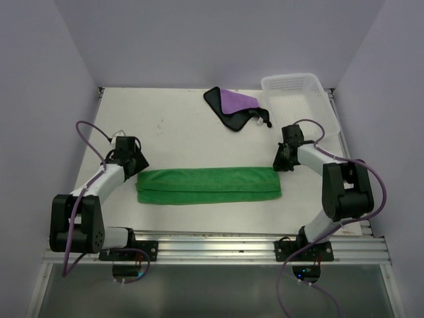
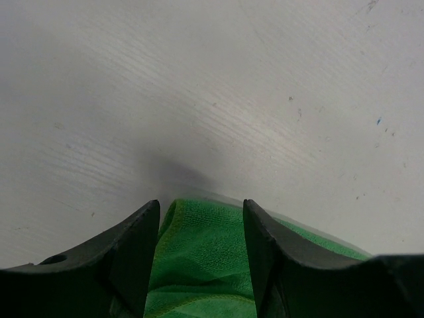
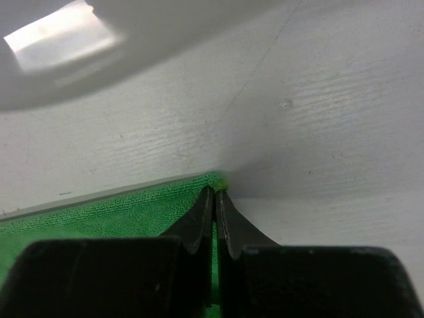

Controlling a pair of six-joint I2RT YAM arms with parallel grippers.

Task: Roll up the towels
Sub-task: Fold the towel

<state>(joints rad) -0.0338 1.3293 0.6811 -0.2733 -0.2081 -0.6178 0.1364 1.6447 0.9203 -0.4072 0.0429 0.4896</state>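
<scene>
My right gripper point(image 3: 215, 192) pinches the far right corner of the soft, floppy-seeming green towel point(image 3: 99, 215); left gripper point(image 2: 201, 215) open.

White links, black joints on my left arm point(image 1: 106, 179), right arm point(image 1: 311, 156); purple cables point(image 1: 83, 129); left gripper point(image 2: 201, 205), right gripper point(image 3: 215, 192) black, tapered.

White table point(image 1: 172, 139): folded green towel point(image 1: 209, 185) centre; purple towel point(image 1: 233, 106), white basket point(image 1: 298, 106) far right.
</scene>
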